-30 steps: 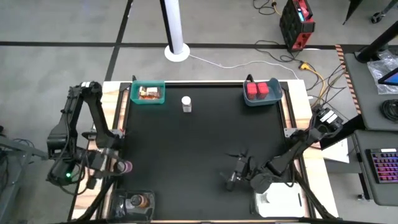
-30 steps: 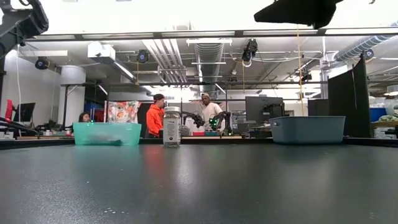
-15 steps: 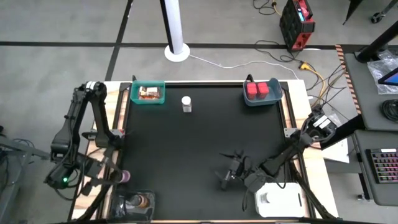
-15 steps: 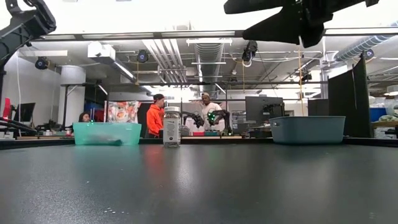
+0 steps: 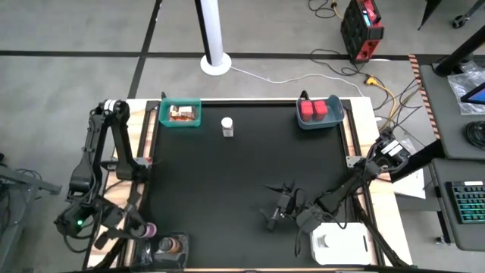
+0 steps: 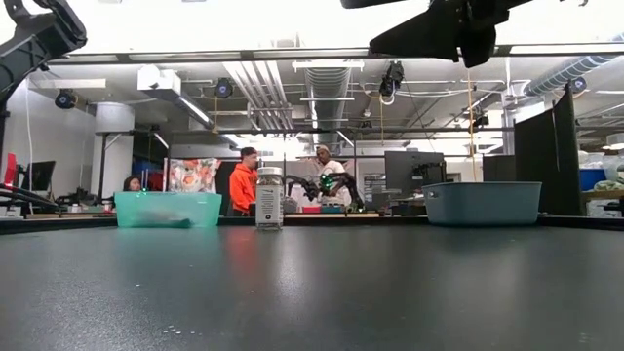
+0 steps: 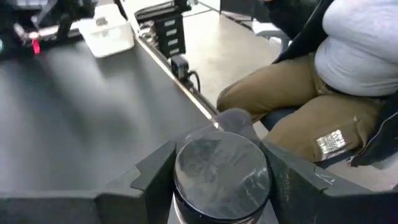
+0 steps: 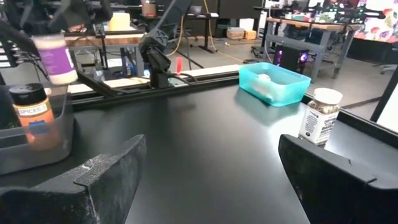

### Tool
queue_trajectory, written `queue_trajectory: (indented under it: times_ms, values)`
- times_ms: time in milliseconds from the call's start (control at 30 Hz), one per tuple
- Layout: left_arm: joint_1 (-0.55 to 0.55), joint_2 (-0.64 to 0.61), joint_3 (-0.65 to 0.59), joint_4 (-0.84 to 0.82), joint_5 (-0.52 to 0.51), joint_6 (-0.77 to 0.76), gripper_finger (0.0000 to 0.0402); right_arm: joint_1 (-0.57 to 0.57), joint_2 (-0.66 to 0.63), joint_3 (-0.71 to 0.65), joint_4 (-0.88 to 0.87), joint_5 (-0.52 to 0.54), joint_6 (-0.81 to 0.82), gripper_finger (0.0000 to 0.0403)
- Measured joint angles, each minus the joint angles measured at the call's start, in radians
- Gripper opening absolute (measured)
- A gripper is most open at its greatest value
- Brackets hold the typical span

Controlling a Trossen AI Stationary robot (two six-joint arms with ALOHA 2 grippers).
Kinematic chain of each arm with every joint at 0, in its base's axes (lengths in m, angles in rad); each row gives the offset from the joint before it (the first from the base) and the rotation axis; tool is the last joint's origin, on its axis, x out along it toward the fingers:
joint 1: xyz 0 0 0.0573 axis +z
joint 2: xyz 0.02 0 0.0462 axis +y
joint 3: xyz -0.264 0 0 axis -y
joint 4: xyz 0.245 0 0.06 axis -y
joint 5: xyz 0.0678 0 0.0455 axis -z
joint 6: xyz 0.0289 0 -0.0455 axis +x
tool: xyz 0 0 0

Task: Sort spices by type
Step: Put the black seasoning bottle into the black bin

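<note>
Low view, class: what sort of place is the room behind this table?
Probably a robotics lab or workshop: bare ceiling ducts overhead, another robot arm with people beside it, and benches with a monitor.

table [image 6: 312, 292]: matt black | teal bin [image 8: 273, 84]: glossy plastic | jar lid [image 7: 221, 168]: smooth, shiny

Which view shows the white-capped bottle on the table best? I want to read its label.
The right wrist view: the white-capped bottle stands close, label side on, near the teal bin. The low view shows it small against the room; the high view shows it too small to read; the left wrist view misses it.
</note>
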Motion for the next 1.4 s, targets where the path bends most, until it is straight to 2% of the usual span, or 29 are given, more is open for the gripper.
queue_trajectory:
  times_ms: [400,633,867,967,1400]
  values:
    - [0.005,0.038,-0.082,0.176,-0.011,-0.003,0.0191,-0.011,0.0,0.0,0.0,-0.005,-0.005,0.0358]
    - [0.027,0.083,-0.087,0.144,-0.116,0.009,0.0191,-0.014,0.0,0.0,0.0,-0.005,-0.006,0.0358]
    - [0.032,0.083,-0.089,0.136,-0.089,-0.04,0.0191,-0.021,0.0,0.0,-0.001,-0.028,-0.003,0.0358]
    - [0.034,0.079,-0.091,0.139,-0.041,-0.061,0.0191,-0.025,0.0,0.0,0.0,-0.031,-0.003,0.0358]
    - [0.032,0.102,-0.045,0.159,0.037,-0.071,0.019,-0.03,0.0,0.0,-0.007,-0.034,0.001,0.0358]
